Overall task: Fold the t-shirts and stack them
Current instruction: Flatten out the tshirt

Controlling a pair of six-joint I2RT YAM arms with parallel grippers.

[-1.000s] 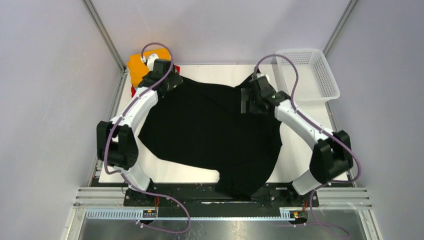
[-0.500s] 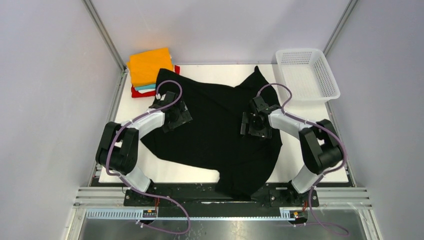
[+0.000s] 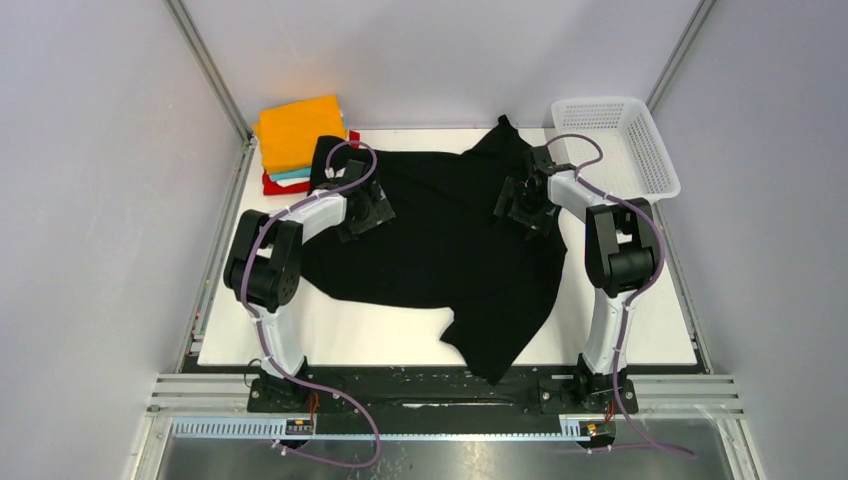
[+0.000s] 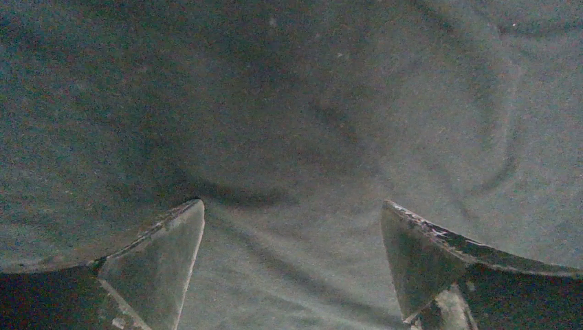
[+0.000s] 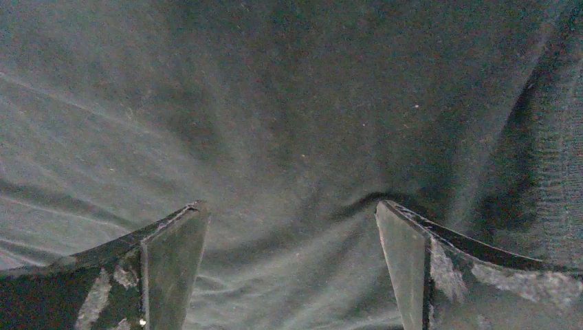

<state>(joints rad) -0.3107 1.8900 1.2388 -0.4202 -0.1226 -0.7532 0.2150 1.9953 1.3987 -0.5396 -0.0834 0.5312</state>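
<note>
The large black t-shirt [image 3: 440, 250] lies spread and rumpled over the white table, one part trailing toward the near edge. My left gripper [image 3: 368, 212] rests on its left upper part, jaws open, tips pressing the cloth [image 4: 289, 137]. My right gripper [image 3: 522, 205] rests on its right upper part, jaws open, tips pressing the cloth [image 5: 289, 137]. Black fabric fills both wrist views. A folded stack with the orange shirt [image 3: 297, 130] on top, teal [image 3: 288, 174] and red [image 3: 280, 186] below, sits at the back left corner.
A white plastic mesh basket [image 3: 612, 148] stands at the back right, close to the right arm. The bare white table [image 3: 340, 335] shows near the front left and along the right edge. Grey walls and metal rails enclose the table.
Both grippers pulled back from the far edge, then moved toward the back again over the shirt. The shirt's near tail has drawn up from the front edge and its shape shifted backward.
</note>
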